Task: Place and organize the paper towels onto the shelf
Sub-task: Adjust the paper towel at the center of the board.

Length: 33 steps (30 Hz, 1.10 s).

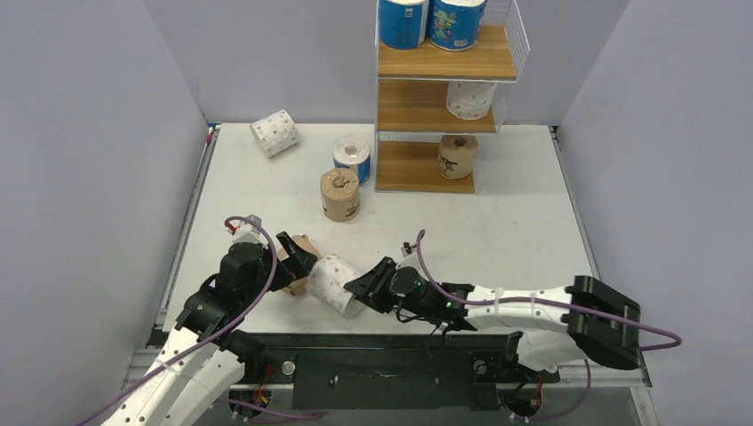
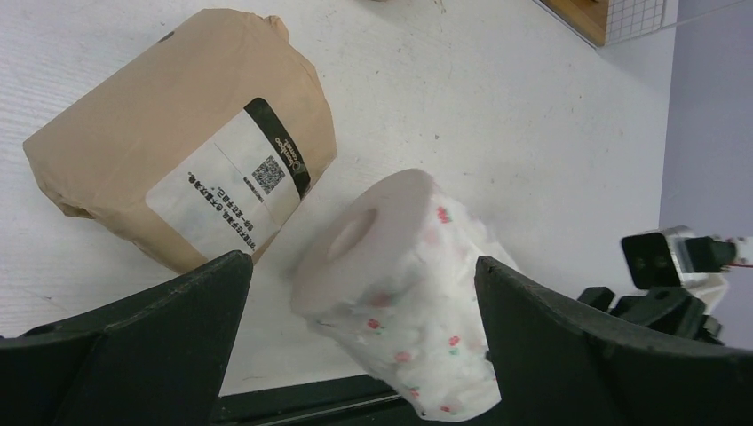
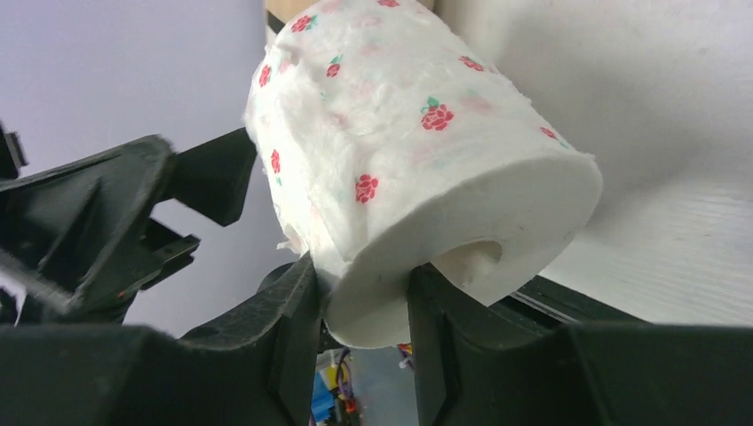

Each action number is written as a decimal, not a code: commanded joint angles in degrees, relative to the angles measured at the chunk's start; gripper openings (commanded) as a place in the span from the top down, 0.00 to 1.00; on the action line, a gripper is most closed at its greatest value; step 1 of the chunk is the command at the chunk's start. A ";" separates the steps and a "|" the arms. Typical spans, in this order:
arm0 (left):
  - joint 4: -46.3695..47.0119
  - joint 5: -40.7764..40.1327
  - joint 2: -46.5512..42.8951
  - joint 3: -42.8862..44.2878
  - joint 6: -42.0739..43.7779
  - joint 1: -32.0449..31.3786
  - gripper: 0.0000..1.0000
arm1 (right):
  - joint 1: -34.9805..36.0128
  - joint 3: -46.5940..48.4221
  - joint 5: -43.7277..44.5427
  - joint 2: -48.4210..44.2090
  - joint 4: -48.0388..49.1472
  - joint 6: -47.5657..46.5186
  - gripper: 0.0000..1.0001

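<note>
— White with pink dots, far left of the table (image 1: 524, 231): what is that?
— The far dotted roll (image 1: 273, 133), on its side towards the back, well apart from both my arms.
— And your left gripper (image 2: 360, 262)?
— It hangs well above the table near the front edge, jaws spread as wide as they go, gripping nothing. The lying kraft roll (image 2: 178, 151) rests on its side just beside one finger, label facing up.
— Between those fingers?
— The dotted roll (image 2: 400, 293), tilted, its core end towards that camera. Whether my left fingers touch it I cannot tell.
— So who has it?
— My right gripper (image 3: 362, 293). Its jaws are pinched onto the roll's wall at the open end, one finger outside, the other at the mouth of the core.
— Further back and right?
— The standing kraft roll (image 1: 340, 195) and the blue roll (image 1: 352, 158) are upright, close together, just left of the shelf (image 1: 444, 62). On it: the top blue rolls (image 1: 404, 22), two side by side; the middle dotted roll (image 1: 469, 99); the bottom kraft roll (image 1: 457, 155).
</note>
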 commanded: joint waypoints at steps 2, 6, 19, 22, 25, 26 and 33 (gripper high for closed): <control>3.60 1.01 0.55 2.29 -0.02 -0.27 0.04 | -2.44 5.46 6.57 -13.06 -18.94 -13.46 0.79; 4.70 1.32 1.44 2.80 0.34 -0.27 0.03 | -6.11 15.48 12.19 -19.81 -42.17 -28.70 0.79; 14.22 5.73 7.20 -0.57 -2.25 -0.91 0.03 | -10.65 39.74 22.73 -10.00 -79.84 -55.43 0.77; 15.49 5.60 7.57 -1.18 -2.46 -2.27 0.03 | -10.45 38.97 21.95 -6.09 -80.07 -57.27 0.75; 17.02 5.22 7.89 -2.66 -3.23 -3.47 0.03 | -10.03 38.06 22.10 -3.50 -79.95 -58.67 0.75; 17.80 5.22 8.08 -2.93 -3.41 -3.97 0.03 | -9.78 37.87 22.26 -2.41 -80.00 -58.91 0.75; 21.36 4.81 10.96 -4.27 -4.56 -6.55 0.03 | -8.51 38.39 21.95 1.91 -79.99 -61.15 0.71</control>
